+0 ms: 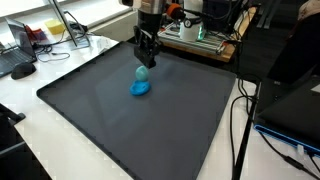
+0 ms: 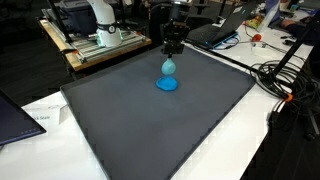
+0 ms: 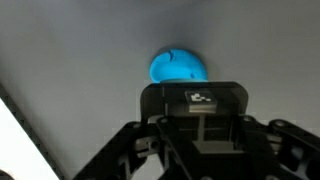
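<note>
A pale teal egg-shaped piece (image 1: 141, 74) is held above a darker blue round base (image 1: 140, 89) in the back half of the black mat (image 1: 120, 130); both show again as the teal piece (image 2: 168, 67) above the base (image 2: 166, 84). My gripper (image 1: 147, 62) hangs straight down over it, its fingertips meeting the top of the teal piece, jaws drawn in on it. The same gripper (image 2: 172, 49) appears from the opposite side. In the wrist view the blue rounded top (image 3: 178, 66) peeks out just beyond the black gripper body, which hides the fingertips.
The mat lies on a white table (image 1: 30, 110). Behind it stands a wooden bench with electronics (image 1: 200, 35); cables (image 1: 240, 120) hang off one side. A keyboard and mouse (image 1: 20, 62) sit by one corner, a laptop (image 2: 15, 115) near another.
</note>
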Motion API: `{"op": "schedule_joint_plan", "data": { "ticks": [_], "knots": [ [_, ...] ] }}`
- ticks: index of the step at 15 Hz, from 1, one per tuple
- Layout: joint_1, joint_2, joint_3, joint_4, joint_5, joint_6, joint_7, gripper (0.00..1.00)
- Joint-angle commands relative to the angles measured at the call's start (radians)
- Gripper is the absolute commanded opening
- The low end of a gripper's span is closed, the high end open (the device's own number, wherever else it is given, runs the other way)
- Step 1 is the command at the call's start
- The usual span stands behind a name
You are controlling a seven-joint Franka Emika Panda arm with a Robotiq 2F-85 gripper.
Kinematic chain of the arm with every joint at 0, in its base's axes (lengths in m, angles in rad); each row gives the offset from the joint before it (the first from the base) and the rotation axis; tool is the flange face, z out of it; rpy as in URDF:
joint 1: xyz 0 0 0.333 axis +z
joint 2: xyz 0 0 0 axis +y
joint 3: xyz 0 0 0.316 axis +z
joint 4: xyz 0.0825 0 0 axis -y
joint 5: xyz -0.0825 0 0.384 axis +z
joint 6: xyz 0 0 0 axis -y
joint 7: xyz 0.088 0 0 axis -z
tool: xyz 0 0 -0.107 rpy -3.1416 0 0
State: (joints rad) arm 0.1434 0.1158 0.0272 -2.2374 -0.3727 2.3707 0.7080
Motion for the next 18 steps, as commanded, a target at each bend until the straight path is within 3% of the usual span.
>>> {"op": "schedule_joint_plan", "data": {
  "ticks": [1, 7, 10, 15, 17, 18],
  "knots": [
    [-0.013, -0.165, -0.006, -0.218, -0.106, 0.158, 0.087, 0.22],
    [-0.093, -0.262, 0.016, -0.347, -0.269, 0.356, 0.177, 0.22],
    [-0.088, -0.257, -0.022, -0.352, -0.275, 0.423, 0.144, 0.22],
    [-0.070, -0.224, -0.068, -0.332, -0.161, 0.492, -0.010, 0.22],
    [-0.046, -0.206, -0.094, -0.323, -0.025, 0.489, -0.145, 0.22],
    [-0.076, -0.201, -0.059, -0.319, 0.077, 0.479, -0.235, 0.22]
  ]
}}
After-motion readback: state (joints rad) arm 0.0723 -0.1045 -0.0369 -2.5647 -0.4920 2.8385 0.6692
